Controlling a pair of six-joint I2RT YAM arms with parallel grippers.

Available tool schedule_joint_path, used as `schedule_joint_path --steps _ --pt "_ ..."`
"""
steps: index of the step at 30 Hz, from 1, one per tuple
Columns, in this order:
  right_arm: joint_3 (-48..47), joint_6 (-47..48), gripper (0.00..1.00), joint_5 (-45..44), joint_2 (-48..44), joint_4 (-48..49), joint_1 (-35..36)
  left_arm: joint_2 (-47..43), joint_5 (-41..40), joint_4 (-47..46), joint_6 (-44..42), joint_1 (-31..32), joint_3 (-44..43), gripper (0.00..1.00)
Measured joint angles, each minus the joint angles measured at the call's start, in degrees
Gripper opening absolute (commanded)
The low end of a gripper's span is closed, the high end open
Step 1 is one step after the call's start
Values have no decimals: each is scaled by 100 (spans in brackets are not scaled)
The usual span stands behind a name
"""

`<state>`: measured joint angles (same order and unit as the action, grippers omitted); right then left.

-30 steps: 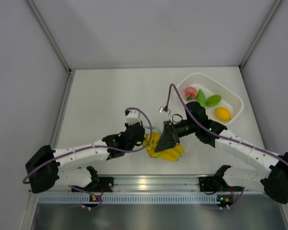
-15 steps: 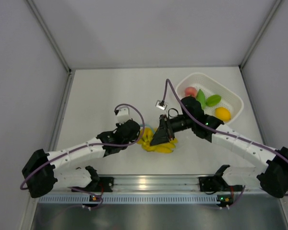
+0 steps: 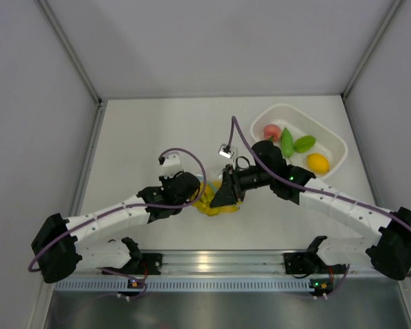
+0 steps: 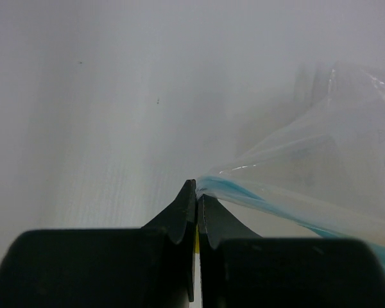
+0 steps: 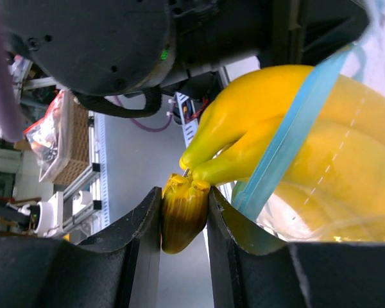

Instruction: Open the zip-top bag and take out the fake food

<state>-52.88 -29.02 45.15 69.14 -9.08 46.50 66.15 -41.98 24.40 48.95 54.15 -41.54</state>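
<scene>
The left gripper (image 4: 196,192) is pinching the blue zip edge of the bag (image 4: 327,160), which is hanging between both grippers near the middle of the table (image 3: 144,137). The right gripper (image 5: 185,197) is clamping the stem of the banana (image 5: 276,109) at the bag's mouth. The film is looking thin and slippery, so the stiffer zip edge is probably giving the safer hold, while the banana seems light, hard and smooth.

soft, even light fills the top view, with faint shadows on the white table (image 3: 144,137) and a bright glare patch on the metal rail (image 3: 202,260). the left wrist view is pale and washed out, hazy behind, with small glints on the zip-top bag (image 4: 321,173) and the left gripper (image 4: 196,192) almost a black silhouette. in the right wrist view the banana bunch (image 5: 276,115) is sharp and saturated, the background darker and softer.
</scene>
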Motion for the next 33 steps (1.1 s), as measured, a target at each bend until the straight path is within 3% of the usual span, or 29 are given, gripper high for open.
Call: schedule_joint_path --steps 8,12,15,19,33 --pt "-160 514 0 -1156 92 -942 -39 2 -610 431 24 0 -48 0" --pt "-166 990 0 -2120 415 -1303 -153 0 -540 299 223 186 -219 0" --pt "-166 1141 0 -2341 496 -1445 -203 0 -564 208 348 229 -271 0" --pt "-166 1150 0 -2321 492 -1425 -203 55 -597 210 483 227 -271 0" --pt "-382 1410 0 -592 496 -1150 -238 662 -697 210 557 221 -339 0"
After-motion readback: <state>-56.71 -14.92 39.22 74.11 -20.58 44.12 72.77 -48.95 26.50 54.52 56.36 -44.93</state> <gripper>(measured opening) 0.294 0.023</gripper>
